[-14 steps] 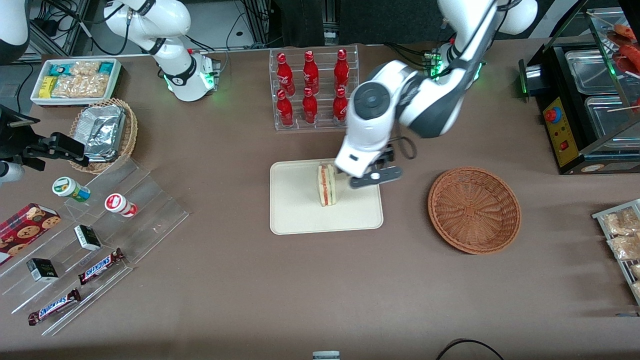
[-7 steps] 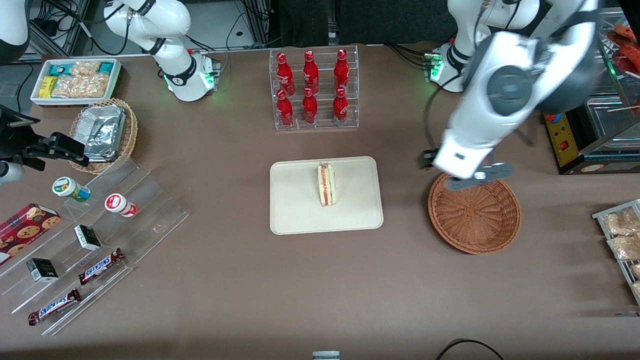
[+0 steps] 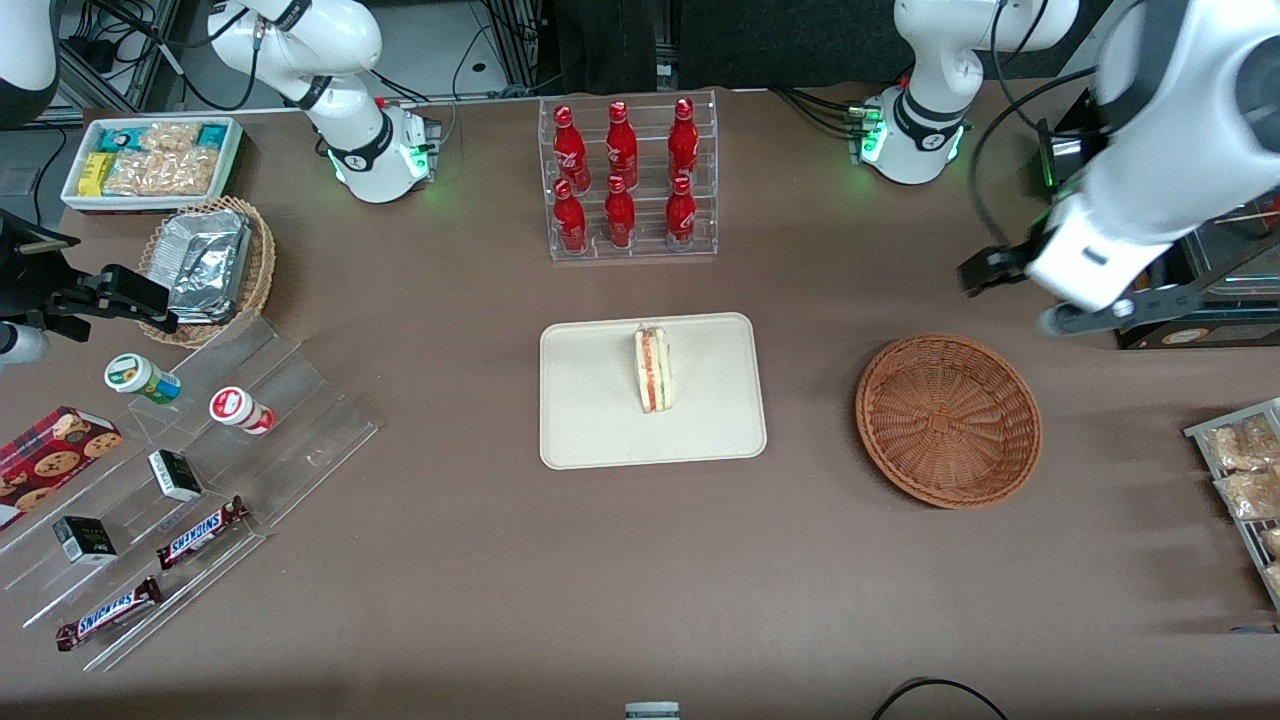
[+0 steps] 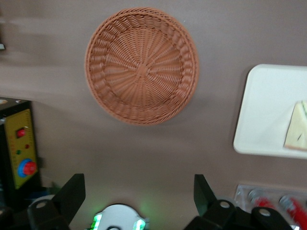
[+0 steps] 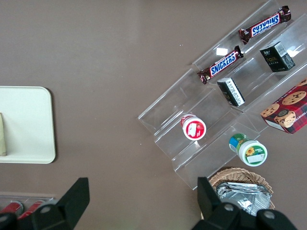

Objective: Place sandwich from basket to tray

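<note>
When viewed from the front, found the gripper (image 3: 1045,295) raised above the table (image 3: 800,580), farther from the front camera than the basket (image 3: 948,420) and a little toward the working arm's end from it. Saw its fingers (image 4: 72,191) spread wide in the left wrist view, with nothing between them. Looked down from that gripper (image 4: 138,196) onto the basket (image 4: 141,64), well clear of its rim and touching nothing.

Noted the round reddish-brown basket standing empty, its woven bottom bare. Placed the sandwich (image 3: 653,370) well apart from the basket, toward the parked arm's end, on the tray (image 3: 590,420). Saw it standing on edge near the tray's middle, red and green filling turned upward. Caught the same sandwich (image 4: 297,127) and tray (image 4: 264,110) in the left wrist view, and again, sandwich (image 5: 2,135) on tray (image 5: 29,124), in the right wrist view.

Marked a black machine with a yellow panel (image 3: 1120,265) near the basket, farther from the front camera and toward the working arm's end. Logged a clear rack of red bottles (image 3: 628,180) farther from the front camera than the basket and toward the parked arm's end. Spotted snack packets on a wire rack (image 3: 1240,470) beside the basket at the working arm's end. Found a stepped clear display with Snickers bars (image 3: 200,530) and a tan basket of foil trays (image 3: 205,265) far from the basket, at the parked arm's end.
</note>
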Available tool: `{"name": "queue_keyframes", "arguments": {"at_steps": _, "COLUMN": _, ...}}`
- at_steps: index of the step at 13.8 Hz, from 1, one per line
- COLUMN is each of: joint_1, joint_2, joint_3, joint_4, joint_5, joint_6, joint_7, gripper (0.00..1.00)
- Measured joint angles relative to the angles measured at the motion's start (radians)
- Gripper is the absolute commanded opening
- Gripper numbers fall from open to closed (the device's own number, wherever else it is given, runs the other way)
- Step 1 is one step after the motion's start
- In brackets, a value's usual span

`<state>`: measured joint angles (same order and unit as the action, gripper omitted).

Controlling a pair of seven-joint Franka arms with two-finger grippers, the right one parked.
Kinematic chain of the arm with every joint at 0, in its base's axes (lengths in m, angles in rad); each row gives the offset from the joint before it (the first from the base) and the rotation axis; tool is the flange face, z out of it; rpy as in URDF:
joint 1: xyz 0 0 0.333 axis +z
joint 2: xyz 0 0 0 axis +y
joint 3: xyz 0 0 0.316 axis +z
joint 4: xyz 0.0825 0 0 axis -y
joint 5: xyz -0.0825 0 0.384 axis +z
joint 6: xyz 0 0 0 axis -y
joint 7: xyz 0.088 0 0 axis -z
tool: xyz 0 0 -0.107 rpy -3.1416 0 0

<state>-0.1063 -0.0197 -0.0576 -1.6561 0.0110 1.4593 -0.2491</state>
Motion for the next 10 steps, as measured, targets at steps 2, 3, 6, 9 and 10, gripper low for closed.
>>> {"name": "queue_keyframes", "arguments": {"at_steps": 2, "joint_1": 0.032, "joint_2": -0.03, "joint_3": 0.011, "joint_4": -0.002, "joint_5": -0.002, "joint_6": -0.026, "joint_7": 0.091, "gripper": 1.0}}
{"name": "queue_keyframes", "arguments": {"at_steps": 3, "joint_1": 0.035, "joint_2": -0.039, "joint_3": 0.027, "joint_4": -0.003, "joint_5": -0.003, "joint_6": -0.036, "joint_7": 0.133, "gripper": 1.0}}
{"name": "queue_keyframes", "arguments": {"at_steps": 6, "joint_1": 0.037, "joint_2": -0.063, "joint_3": 0.092, "joint_4": -0.003, "joint_5": -0.003, "joint_6": -0.068, "joint_7": 0.266, "gripper": 1.0}}
{"name": "queue_keyframes", "arguments": {"at_steps": 9, "joint_1": 0.038, "joint_2": -0.09, "joint_3": 0.118, "joint_4": -0.002, "joint_5": -0.003, "joint_6": -0.089, "joint_7": 0.308, "gripper": 1.0}}
{"name": "queue_keyframes", "arguments": {"at_steps": 10, "joint_1": 0.039, "joint_2": -0.096, "joint_3": 0.122, "joint_4": 0.001, "joint_5": -0.003, "joint_6": -0.092, "joint_7": 0.308, "gripper": 1.0}}
